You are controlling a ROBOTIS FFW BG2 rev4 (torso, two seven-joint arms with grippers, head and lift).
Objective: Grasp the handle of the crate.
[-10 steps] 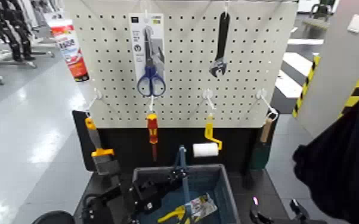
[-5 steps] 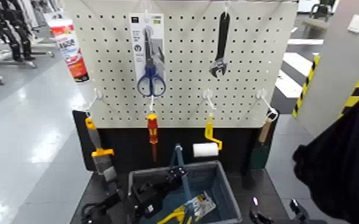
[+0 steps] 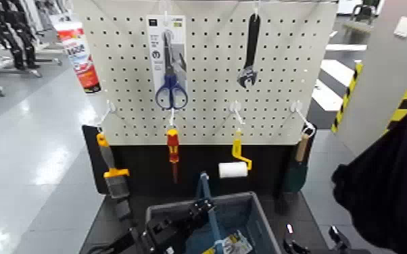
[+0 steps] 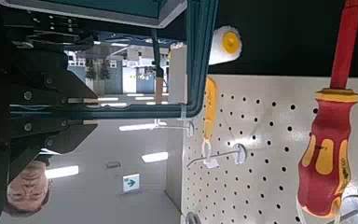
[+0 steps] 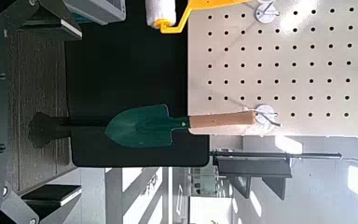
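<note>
Below the pegboard (image 3: 206, 67), your left gripper (image 3: 199, 211) sits at the crate (image 3: 257, 216) handle (image 3: 206, 196); it has clenched. Confirm grip before lifting.

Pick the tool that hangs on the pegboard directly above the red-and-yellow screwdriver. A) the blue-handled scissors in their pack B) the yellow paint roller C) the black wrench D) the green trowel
A: in the head view the blue-handled scissors hang in their pack straight above the red-and-yellow screwdriver, while the black wrench hangs farther right.
</note>
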